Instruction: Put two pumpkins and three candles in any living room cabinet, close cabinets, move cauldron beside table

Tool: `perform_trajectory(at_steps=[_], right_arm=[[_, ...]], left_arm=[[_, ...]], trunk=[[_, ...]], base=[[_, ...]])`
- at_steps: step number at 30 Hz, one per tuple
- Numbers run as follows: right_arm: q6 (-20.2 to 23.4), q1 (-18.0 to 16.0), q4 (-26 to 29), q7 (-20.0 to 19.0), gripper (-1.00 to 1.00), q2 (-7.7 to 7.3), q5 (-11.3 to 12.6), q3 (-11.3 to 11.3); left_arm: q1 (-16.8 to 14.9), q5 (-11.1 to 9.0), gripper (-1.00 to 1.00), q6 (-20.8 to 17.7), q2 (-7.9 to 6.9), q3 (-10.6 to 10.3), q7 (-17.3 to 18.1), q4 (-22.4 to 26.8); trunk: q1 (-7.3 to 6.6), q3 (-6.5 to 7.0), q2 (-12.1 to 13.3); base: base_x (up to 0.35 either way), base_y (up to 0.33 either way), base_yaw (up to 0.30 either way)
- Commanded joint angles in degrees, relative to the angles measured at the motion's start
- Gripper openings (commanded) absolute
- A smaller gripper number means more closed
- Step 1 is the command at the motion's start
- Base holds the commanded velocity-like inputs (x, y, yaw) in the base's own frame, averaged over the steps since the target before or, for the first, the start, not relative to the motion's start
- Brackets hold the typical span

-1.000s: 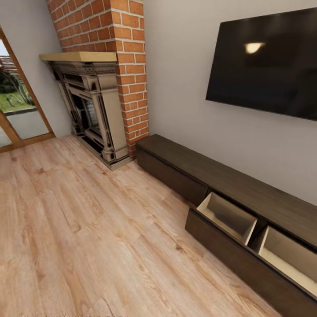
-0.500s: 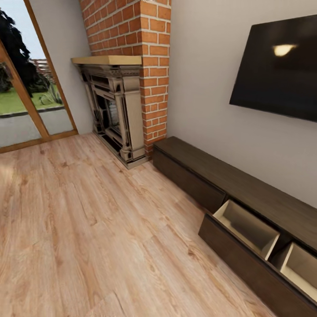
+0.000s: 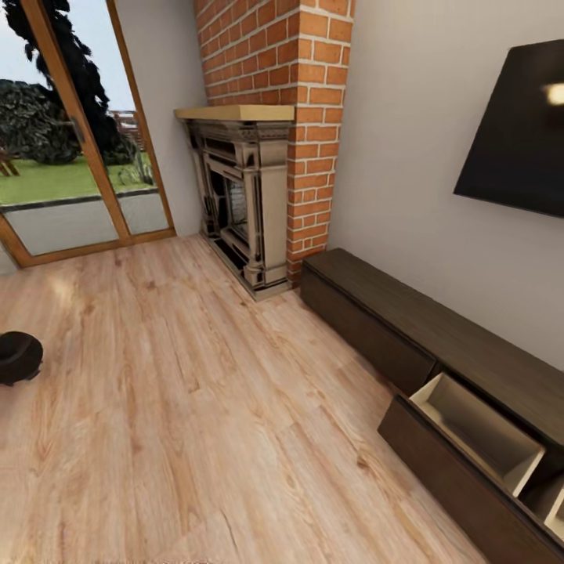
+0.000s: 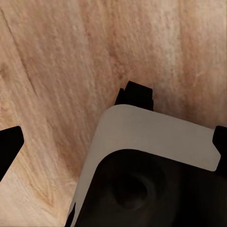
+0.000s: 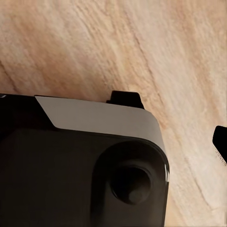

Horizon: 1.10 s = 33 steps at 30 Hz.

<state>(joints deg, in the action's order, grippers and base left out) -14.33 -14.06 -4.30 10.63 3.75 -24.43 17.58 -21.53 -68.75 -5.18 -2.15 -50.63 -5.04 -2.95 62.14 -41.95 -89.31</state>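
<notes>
One round-bellied matte black cauldron is seen at the left edge of the head view, cut off by the frame, standing on the pale wood-grain plank floor. One long, low, dark brown wood-grain cabinet is set along the grey wall at the right. Its front nearest the fireplace is shut; one drawer is pulled out, pale beige inside, w/ two compartments counted, the far one cut by the frame. A wide stretch of bare floor lies btwn. cauldron and cabinet. One red-brick chimney w/ an ornate grey metal fireplace and a flat tan mantel is seen in the corner, just beside the cabinet's end. One flat black TV is hung above the cabinet. Wood-framed glass doors are seen at left.

In each wrist view, black tool parts over floor planks are shown; whether the left tool or right tool is released or clenched cannot be told.
</notes>
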Motion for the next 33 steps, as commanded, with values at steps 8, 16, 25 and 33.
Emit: perform_trajectory(at_steps=[8,16,25,33], right_arm=[[0.0,0.0,-0.1,0.0,1.0,0.01,0.0,0.0],[0.0,0.0,-0.1,0.0,1.0,0.03,0.0,0.0],[0.0,0.0,-0.2,0.0,1.0,0.02,0.1,0.0],[0.1,0.0,-0.2,0.0,1.0,-0.02,0.1,0.0]], left_arm=[[0.0,0.0,1.0,0.0,0.12,0.0,-0.1,0.0],[0.0,0.0,1.0,-0.1,0.24,0.0,-0.1,0.0],[0.0,-0.1,1.0,-0.1,0.57,0.1,0.0,0.1],[0.0,-0.1,1.0,-0.3,0.65,0.1,0.0,0.1]], trunk=[[0.0,0.42,0.0],[0.0,0.85,0.0],[0.0,1.32,0.0],[0.0,1.75,0.0]], base=[[0.0,0.0,0.265],[0.0,0.0,0.265],[0.0,0.0,0.265],[0.0,0.0,0.265]])
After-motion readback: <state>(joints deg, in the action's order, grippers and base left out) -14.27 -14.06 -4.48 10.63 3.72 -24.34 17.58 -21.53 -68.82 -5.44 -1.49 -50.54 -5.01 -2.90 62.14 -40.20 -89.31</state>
